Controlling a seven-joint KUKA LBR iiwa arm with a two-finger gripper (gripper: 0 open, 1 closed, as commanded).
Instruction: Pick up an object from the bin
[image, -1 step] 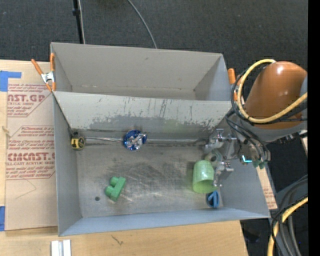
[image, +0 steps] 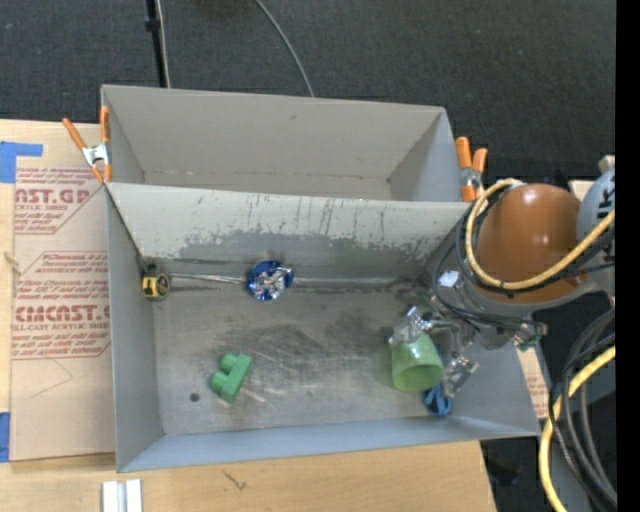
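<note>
My gripper (image: 434, 349) is low in the bin's right front corner. Its two metal fingers (image: 409, 324) stand on either side of a pale green cup (image: 414, 364), which lies tilted between them, and they are open around it. A small blue thing (image: 437, 402) lies just in front of the cup against the bin's front wall, partly hidden by the nearer finger.
A green L-shaped block (image: 232, 377) lies at the front left of the floor. A round blue and white thing (image: 268, 280) rests against the back wall, and a small yellow and black thing (image: 153, 285) sits in the back left corner. The arm's orange dome and cables hang over the right rim.
</note>
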